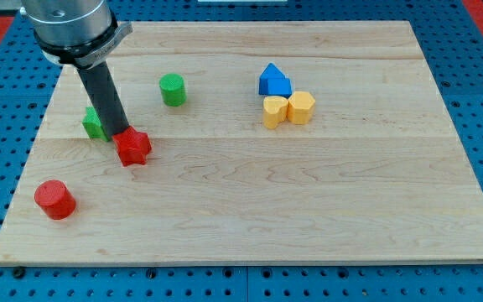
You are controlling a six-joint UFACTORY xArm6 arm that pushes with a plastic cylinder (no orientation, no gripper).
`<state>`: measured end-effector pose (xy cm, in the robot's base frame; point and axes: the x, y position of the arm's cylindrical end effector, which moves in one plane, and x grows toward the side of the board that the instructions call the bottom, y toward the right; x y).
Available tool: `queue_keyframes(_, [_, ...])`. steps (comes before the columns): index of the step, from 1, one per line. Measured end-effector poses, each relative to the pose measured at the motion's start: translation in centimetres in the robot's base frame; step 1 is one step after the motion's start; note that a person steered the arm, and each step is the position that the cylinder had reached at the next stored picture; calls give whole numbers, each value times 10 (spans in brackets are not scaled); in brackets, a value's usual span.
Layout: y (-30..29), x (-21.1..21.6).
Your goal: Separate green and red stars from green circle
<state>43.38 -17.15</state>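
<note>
Wooden worktop (pixel 309 210), pale planks with visible grain, on a blue perforated base; no legible writing. End effector: gripperless dark rod, holding nothing, my tip (pixel 120 134) touching the red star (pixel 132 147) at its upper left, the green star (pixel 96 124) partly hidden behind the rod. Green circle (pixel 173 89) stands apart toward the view's upper left. Red cylinder (pixel 54 200) near the left edge. Blue block (pixel 273 80) touches two yellow blocks (pixel 289 109). Lower right lies open.

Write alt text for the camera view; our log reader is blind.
My tip sits between the green star and red star, with the green circle apart toward the view's upper left on a wooden board.
</note>
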Motion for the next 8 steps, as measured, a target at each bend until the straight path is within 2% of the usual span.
queue_keyframes(1, [22, -16])
queue_keyframes(2, [50, -13])
queue_keyframes(3, [50, -9])
queue_keyframes(6, [0, 9])
queue_keyframes(8, [0, 24])
